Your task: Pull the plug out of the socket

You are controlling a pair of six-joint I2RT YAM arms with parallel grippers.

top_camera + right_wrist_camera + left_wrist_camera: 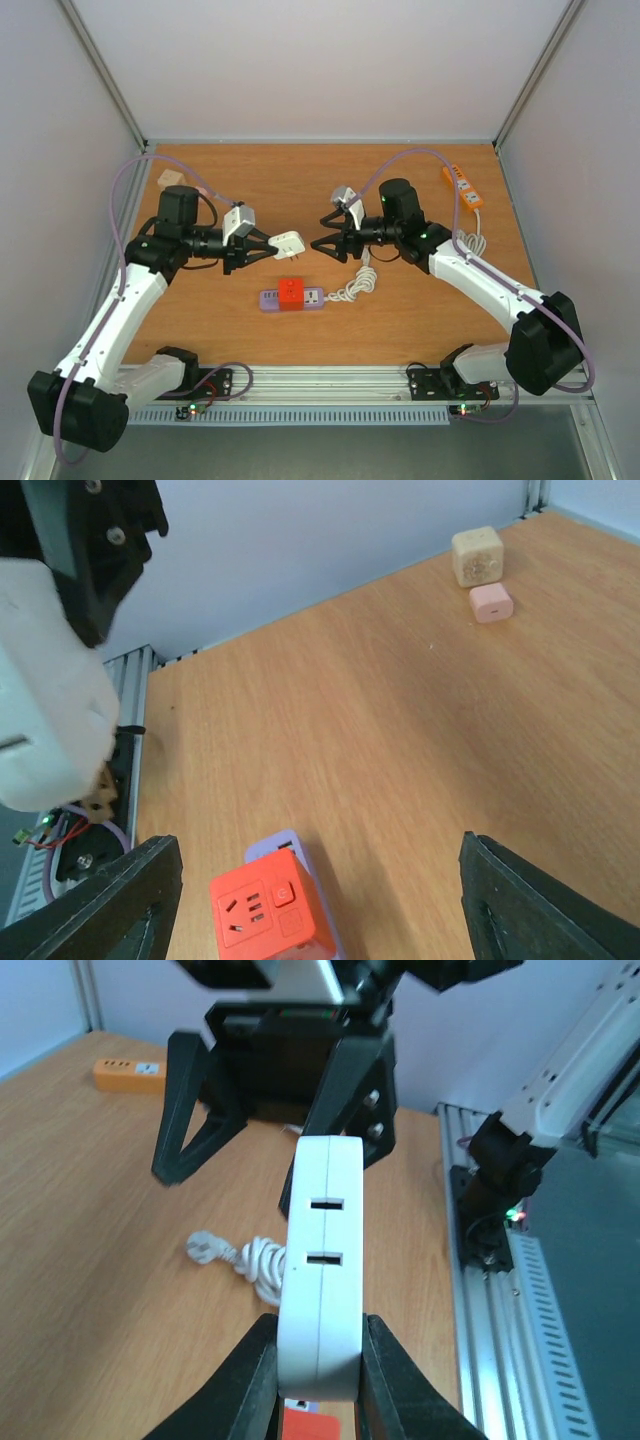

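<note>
My left gripper (274,244) is shut on a white socket block (289,243) and holds it above the table; in the left wrist view the block (320,1250) shows two slots and sits clamped between both fingers (240,1380). My right gripper (322,241) is open and empty, facing the block a short way to its right; its black fingers (190,1110) show beyond the block. A red cube adapter (291,291) sits plugged on a purple power strip (312,298) on the table below. Both show in the right wrist view, the cube (265,908) on the strip (290,846), between my open right fingers (120,900).
A coiled white cable with plug (356,284) lies right of the purple strip. An orange power strip (463,187) lies at the back right. A beige cube (477,555) and a pink block (491,602) sit at the back left. Aluminium rail (320,378) along the near edge.
</note>
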